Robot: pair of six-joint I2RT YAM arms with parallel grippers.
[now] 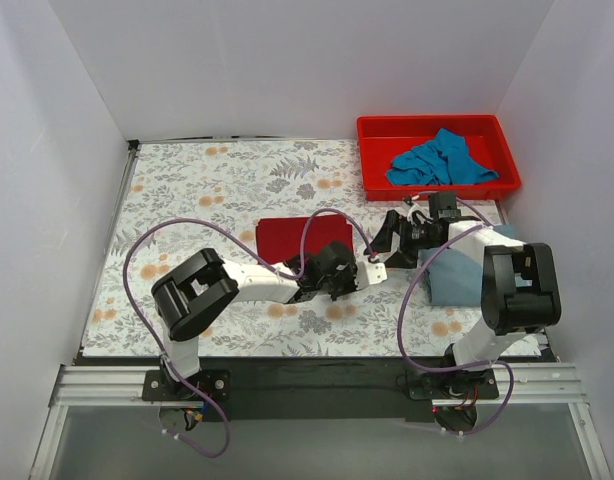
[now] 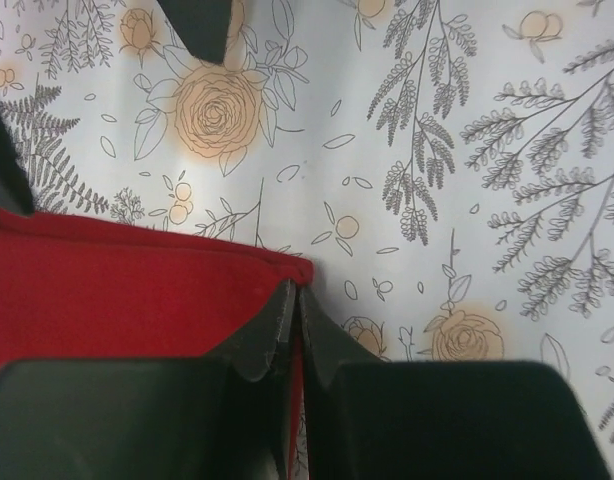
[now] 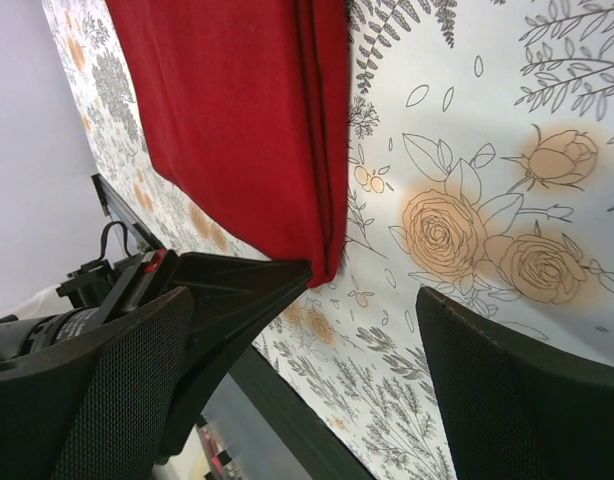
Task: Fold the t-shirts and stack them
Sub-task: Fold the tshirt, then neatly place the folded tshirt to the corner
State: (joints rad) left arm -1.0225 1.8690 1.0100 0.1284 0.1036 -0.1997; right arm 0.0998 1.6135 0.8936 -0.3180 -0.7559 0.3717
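Note:
The dark red t-shirt (image 1: 302,238) lies folded in a rectangle at the table's middle. My left gripper (image 1: 339,274) is at its near right corner; in the left wrist view the gripper (image 2: 294,300) is shut with an edge of the red cloth (image 2: 127,290) pinched between the fingers. My right gripper (image 1: 389,244) is open and empty just right of that shirt; in its wrist view one fingertip (image 3: 287,275) sits by the red shirt's (image 3: 247,120) corner. The grey-blue t-shirt (image 1: 455,274) lies folded at the right, under the right arm. The teal-blue t-shirt (image 1: 442,162) lies crumpled in the bin.
The red plastic bin (image 1: 377,130) stands at the back right corner. White walls close off the left, back and right sides. The floral tablecloth (image 1: 197,190) covers the table, and its near edge (image 3: 277,400) shows in the right wrist view.

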